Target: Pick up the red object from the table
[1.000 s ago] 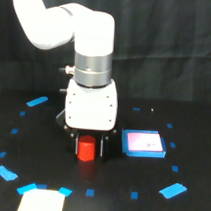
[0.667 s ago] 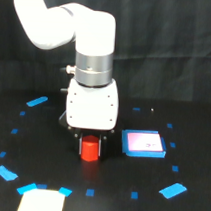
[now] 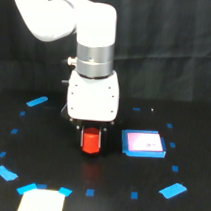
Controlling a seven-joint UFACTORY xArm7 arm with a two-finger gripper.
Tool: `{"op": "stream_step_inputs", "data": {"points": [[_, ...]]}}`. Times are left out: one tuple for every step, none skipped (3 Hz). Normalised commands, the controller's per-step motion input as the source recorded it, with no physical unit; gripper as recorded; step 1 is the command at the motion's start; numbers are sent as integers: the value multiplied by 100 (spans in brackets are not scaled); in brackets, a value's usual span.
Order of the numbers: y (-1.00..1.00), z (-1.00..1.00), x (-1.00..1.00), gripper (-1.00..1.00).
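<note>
The red object (image 3: 91, 142) is a small red-orange block held between my gripper's (image 3: 91, 144) two dark fingers just above the black table (image 3: 46, 155), at the middle of the exterior view. The fingers flank the block on both sides and look closed against it. The block's base seems just above the table surface; it is slightly lifted. The white arm and gripper housing rise straight above it.
A flat white square with a blue border (image 3: 144, 143) lies just to the exterior view's right of the gripper. Blue tape pieces (image 3: 172, 190) and small blue squares ring the area. A pale card (image 3: 41, 202) with blue tape sits at the bottom left edge.
The fingers have drawn in around the red block, and the block sits slightly higher, along with the gripper, than one second ago. The arm has risen slightly.
</note>
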Motion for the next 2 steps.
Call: {"op": "stream_step_inputs", "data": {"points": [[55,100,-29,-86],[67,100,-3,-98]]}}
